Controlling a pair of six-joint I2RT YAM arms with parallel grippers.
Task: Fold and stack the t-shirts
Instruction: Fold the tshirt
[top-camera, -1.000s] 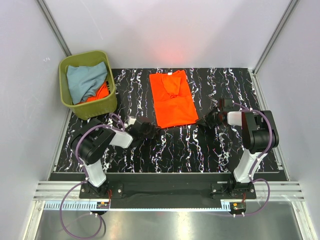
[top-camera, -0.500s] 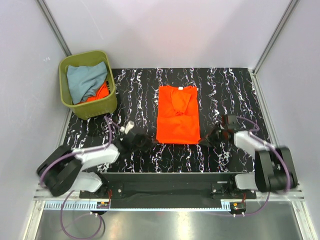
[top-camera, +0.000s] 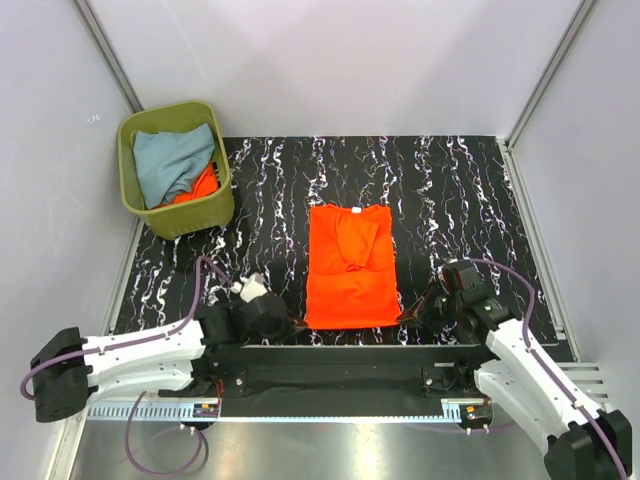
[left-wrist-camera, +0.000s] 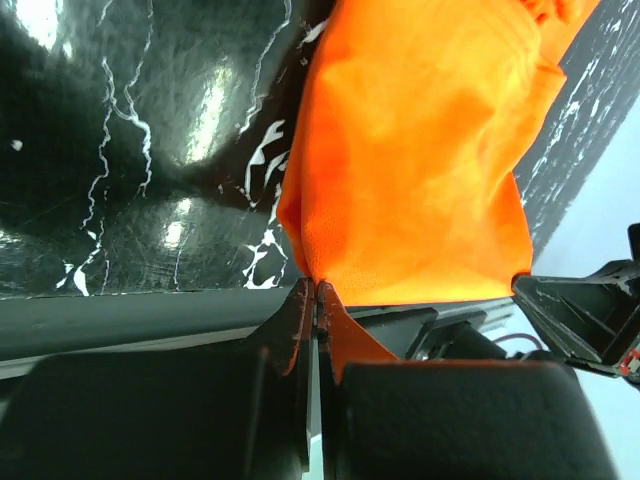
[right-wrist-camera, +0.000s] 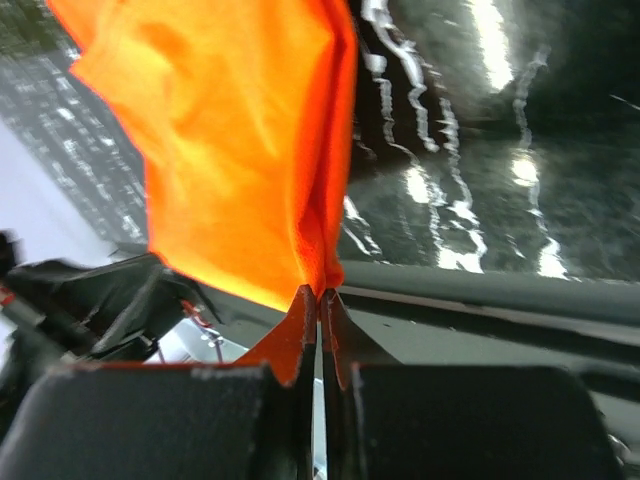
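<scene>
A black worktop (top-camera: 450, 190) veined with white, seen from above, carries one bright orange t-shirt (top-camera: 348, 270). The shirt lies spread as a tall rectangle. Its neck points toward the far edge and its hem sits just inside the near edge, about midway between the left and right edges. A smaller flap of the same cloth is folded over its upper middle.

The left pincer (left-wrist-camera: 315, 288) reaches in low along the near edge, and its two fingers are pressed together on the shirt's near left corner. In the left wrist view, a thin point of orange cloth is nipped between the dark fingertips and the rest of the shirt fans away from them across the glossy surface. The right pincer (right-wrist-camera: 320, 292) comes in from the near right corner of the worktop and is clamped in the same way on the shirt's near right corner. In its wrist view, the cloth rises from the closed tips in a loose fold.

An olive-green bin (top-camera: 180, 215) stands at the far left corner of the worktop, well apart from both pincers. A crumpled grey-blue t-shirt (top-camera: 170, 160) lies in it, and a second orange t-shirt (top-camera: 203, 183) shows beside and partly under it.
</scene>
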